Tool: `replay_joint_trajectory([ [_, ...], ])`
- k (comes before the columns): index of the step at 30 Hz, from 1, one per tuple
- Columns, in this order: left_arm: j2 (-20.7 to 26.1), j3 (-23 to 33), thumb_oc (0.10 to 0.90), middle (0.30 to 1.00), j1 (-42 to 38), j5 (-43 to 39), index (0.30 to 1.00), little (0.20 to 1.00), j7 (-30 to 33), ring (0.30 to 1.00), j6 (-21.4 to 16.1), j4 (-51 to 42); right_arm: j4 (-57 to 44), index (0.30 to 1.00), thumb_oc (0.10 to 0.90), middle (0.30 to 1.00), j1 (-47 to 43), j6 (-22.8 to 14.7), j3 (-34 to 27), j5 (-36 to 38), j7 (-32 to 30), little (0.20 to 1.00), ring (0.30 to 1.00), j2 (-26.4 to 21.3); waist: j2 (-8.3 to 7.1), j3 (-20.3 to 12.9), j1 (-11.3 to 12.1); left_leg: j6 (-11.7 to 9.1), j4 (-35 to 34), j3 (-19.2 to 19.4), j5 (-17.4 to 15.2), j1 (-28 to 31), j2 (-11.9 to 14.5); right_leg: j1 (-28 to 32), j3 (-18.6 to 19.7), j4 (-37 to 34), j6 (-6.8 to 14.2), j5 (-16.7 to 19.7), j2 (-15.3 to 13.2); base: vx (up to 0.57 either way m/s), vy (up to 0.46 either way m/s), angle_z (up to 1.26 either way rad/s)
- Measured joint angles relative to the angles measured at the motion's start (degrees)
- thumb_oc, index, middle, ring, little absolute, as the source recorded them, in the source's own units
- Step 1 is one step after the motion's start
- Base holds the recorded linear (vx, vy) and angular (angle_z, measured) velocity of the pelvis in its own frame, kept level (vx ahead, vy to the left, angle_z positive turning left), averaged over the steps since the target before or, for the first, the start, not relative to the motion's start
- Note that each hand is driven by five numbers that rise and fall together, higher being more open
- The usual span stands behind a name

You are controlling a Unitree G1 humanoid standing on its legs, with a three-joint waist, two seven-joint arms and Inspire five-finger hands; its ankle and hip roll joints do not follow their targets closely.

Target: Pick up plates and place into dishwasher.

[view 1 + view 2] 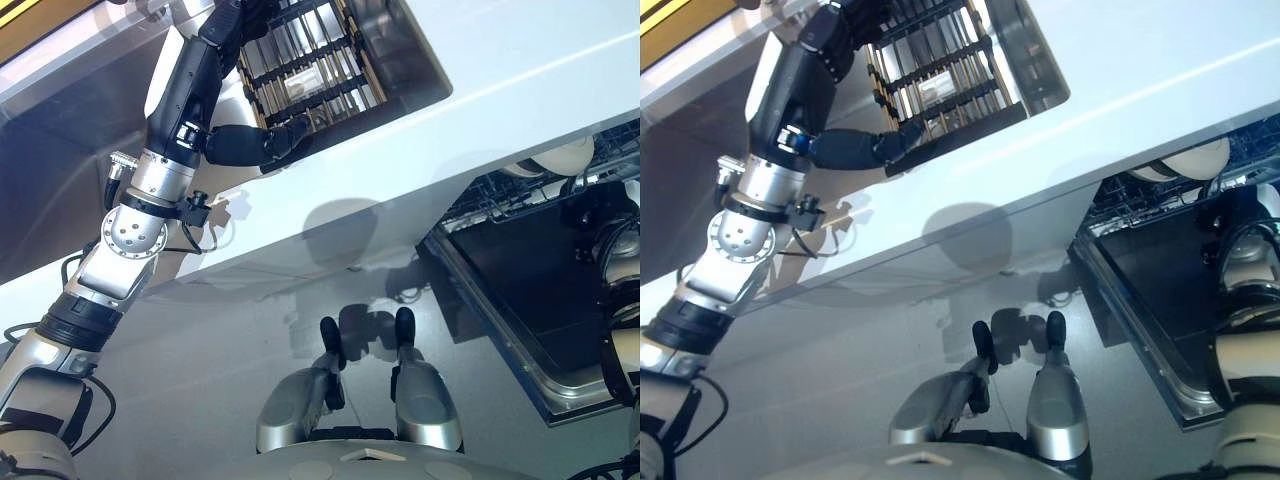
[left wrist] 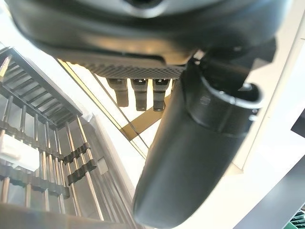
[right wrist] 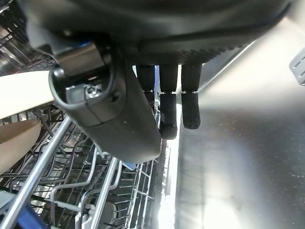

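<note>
Your left robot hand (image 1: 262, 143) is loose and empty at the drying rack (image 1: 310, 60) on the counter (image 1: 520, 90), while your right robot hand (image 3: 157, 109), closed and empty, hangs by the plates (image 1: 560, 158) in the dishwasher (image 1: 520, 270)

The drying rack (image 1: 310, 65) runs off the top edge. The dishwasher rack (image 1: 540, 190) at right is cut by the counter (image 1: 480, 110) and the frame edge — its plates (image 1: 560, 160) show only as pale slivers. The right hand (image 3: 167, 105) holds nothing visible.
</note>
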Motion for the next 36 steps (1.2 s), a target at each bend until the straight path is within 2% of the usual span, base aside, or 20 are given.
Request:
replay_joint_trajectory([
  [10,0.0,0.1,0.800,0.900,-0.1,-1.7,0.900,0.900,-6.7,0.900,0.0,0.0,-4.6,0.300,0.100,0.300,0.3,-4.7,-0.1,-1.1,-6.3,0.200,0.300,0.0,-0.06,0.0,-0.3,0.0,0.0,0.2,0.0,0.1,-0.1,0.0,0.3,0.0,0.0,0.0,0.0,0.00,0.012,-0.01],
  [14,0.1,0.1,0.800,0.900,-0.1,-1.7,0.900,0.900,-9.0,0.900,0.0,-0.1,-8.0,0.300,0.100,0.300,1.6,-6.9,-2.4,-2.5,-7.3,0.200,0.300,-0.2,-0.58,0.0,-0.4,0.1,0.0,0.6,-0.2,1.0,0.0,0.7,0.8,0.0,0.0,0.0,0.1,0.03,0.023,-0.05],
  [17,0.1,0.1,0.800,0.900,-0.3,-1.7,0.900,0.900,-9.9,0.900,0.0,-0.2,-9.4,0.300,0.100,0.300,2.8,-7.4,-2.7,-3.6,-7.3,0.200,0.300,-0.5,-1.90,0.0,-0.3,0.2,0.0,1.0,-0.4,2.2,0.0,1.6,1.3,0.0,0.0,0.0,0.1,0.02,0.036,-0.07],
  [20,1.0,0.1,0.800,0.900,-0.3,-2.7,0.900,0.900,-11.6,0.900,0.0,-0.5,-10.9,0.300,0.100,0.300,6.3,-7.2,-3.6,-3.9,-5.3,0.200,0.300,-0.5,-4.21,-0.5,-0.5,0.1,0.0,1.2,-0.5,2.6,0.0,2.0,1.6,0.0,0.0,0.0,0.2,0.01,0.037,-0.05],
  [23,2.1,0.1,0.800,0.900,-0.3,-2.9,0.900,0.900,-13.3,0.900,0.1,-0.5,-12.1,0.300,0.100,0.300,11.6,-5.3,-5.1,-3.9,-2.4,0.200,0.300,-0.4,-6.89,-1.5,-0.9,0.2,0.0,2.2,-0.8,3.2,0.0,2.3,2.4,0.0,0.1,0.1,0.1,0.03,0.040,-0.10],
  [24,2.3,0.1,0.800,0.900,-0.3,-2.9,0.900,0.900,-13.6,0.900,0.1,-0.6,-12.2,0.900,0.800,0.900,12.5,-4.9,-5.1,-3.9,-2.0,0.900,0.900,-0.4,-7.25,-1.6,-0.9,0.2,0.0,2.3,-0.9,3.4,0.0,2.3,2.6,0.0,0.1,0.1,0.1,0.05,0.038,-0.15],
  [25,2.5,0.1,0.800,0.900,-0.3,-2.9,0.900,0.900,-14.2,0.900,0.2,-0.6,-12.8,0.900,0.800,0.900,15.2,-4.0,-6.0,-3.9,-1.1,0.900,0.900,-0.3,-8.06,-2.0,-1.3,0.2,0.0,2.5,-1.1,4.0,-0.1,2.7,3.1,0.0,0.2,0.0,0.2,0.07,0.058,-0.12],
  [27,2.6,0.1,0.800,0.900,0.0,-2.9,0.900,0.900,-14.8,0.900,0.6,-0.6,-14.5,0.900,0.800,0.900,19.6,-3.8,-8.8,-3.8,-0.7,0.900,0.900,0.3,-8.65,-2.3,-1.8,0.2,-0.1,3.0,-1.5,4.9,0.0,3.6,3.3,0.0,0.4,-0.1,0.2,0.05,0.050,-0.12],
  [30,2.6,0.9,0.800,0.900,0.6,-2.9,0.900,0.900,-15.3,0.900,1.6,-0.6,-21.6,0.900,0.800,0.900,28.4,-2.1,-14.3,-3.7,-0.5,0.900,0.900,1.9,-9.91,-3.5,-3.8,0.3,-0.2,4.4,-2.3,5.7,-0.1,3.7,5.1,0.0,0.6,-0.3,0.2,0.04,0.071,-0.23],
  [33,2.4,1.8,0.800,0.900,3.7,-2.9,0.900,0.900,-15.7,0.900,2.6,-0.1,-28.8,0.900,0.800,0.900,35.6,-2.5,-18.2,-3.3,-0.9,0.900,0.900,5.1,-11.14,-4.6,-6.4,0.1,-0.3,5.8,-3.1,7.1,0.0,4.4,6.6,0.0,0.7,-0.4,0.4,0.03,0.072,-0.29],
  [36,0.4,2.5,0.800,0.900,7.0,-2.9,0.900,0.900,-15.9,0.900,2.9,2.5,-33.9,0.900,0.800,0.900,42.3,-4.1,-23.1,-2.1,-1.7,0.900,0.900,9.2,-11.30,-6.8,-8.7,0.1,-0.3,7.3,-3.8,7.5,0.1,4.3,8.0,0.0,0.8,-0.5,0.6,0.02,0.059,-0.27],
])
